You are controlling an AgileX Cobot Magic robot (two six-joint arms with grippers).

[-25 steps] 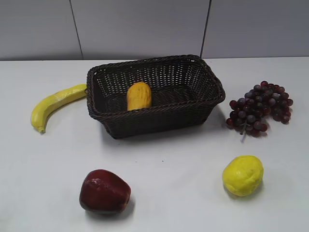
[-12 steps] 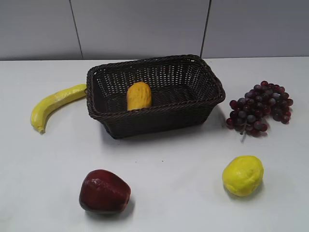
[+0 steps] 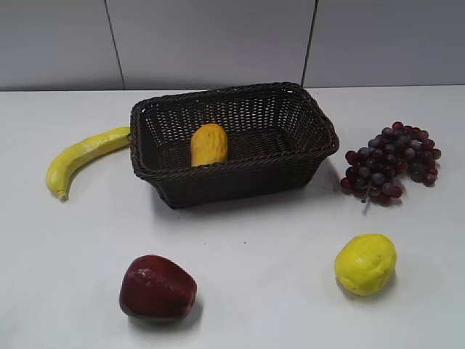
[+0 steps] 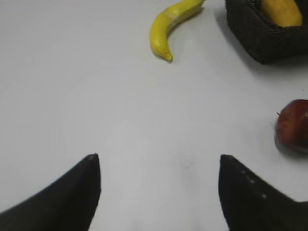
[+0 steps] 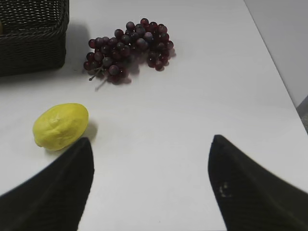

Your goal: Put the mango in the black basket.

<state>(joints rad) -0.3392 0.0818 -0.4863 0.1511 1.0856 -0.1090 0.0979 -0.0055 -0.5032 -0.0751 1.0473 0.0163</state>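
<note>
since nothing has shifted over the last second, the mango (image 3: 209,144) lying inside the black basket (image 3: 240,182) looks settled and the task reads as done. the left gripper (image 4: 159,192) is spread and empty, the basket far ahead to its right; the right gripper (image 5: 150,185) is spread too, the basket ahead-left.
</note>
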